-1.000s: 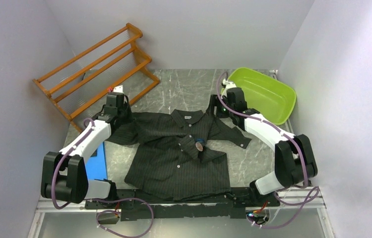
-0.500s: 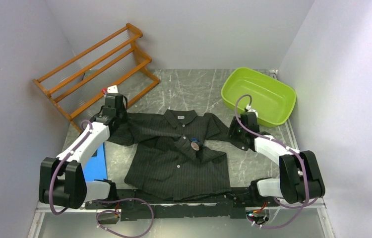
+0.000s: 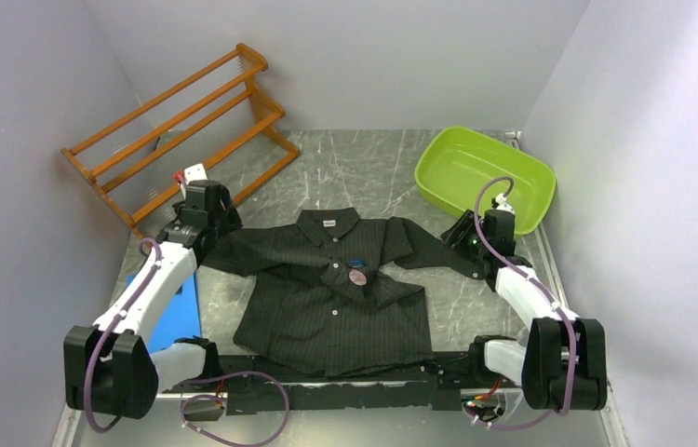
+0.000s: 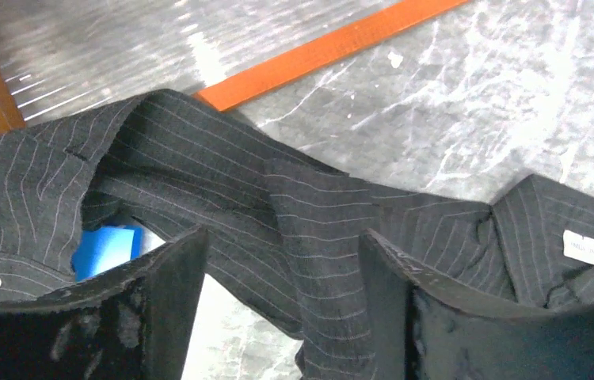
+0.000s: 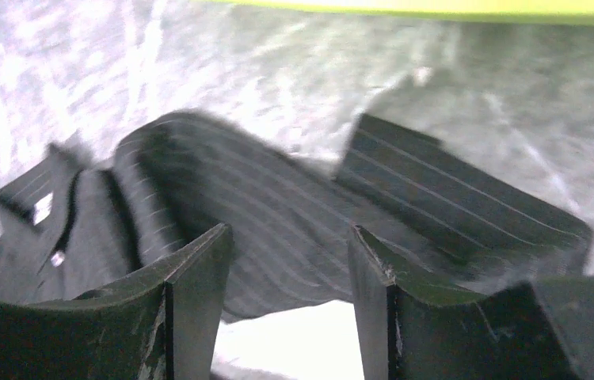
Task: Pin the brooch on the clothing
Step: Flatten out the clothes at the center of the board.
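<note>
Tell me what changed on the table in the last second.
The left gripper drew leftward and opened its jaws, releasing the sleeve. The right gripper pulled back rightward, spreading the other sleeve. The shirt with its brooch slid left. Rack and green tub stayed.

Top camera high over the near edge of the surface [image 3: 364, 158], looking down, wrist cameras close over the shirt [image 4: 199, 174] sleeves, all share the shirt.
</note>
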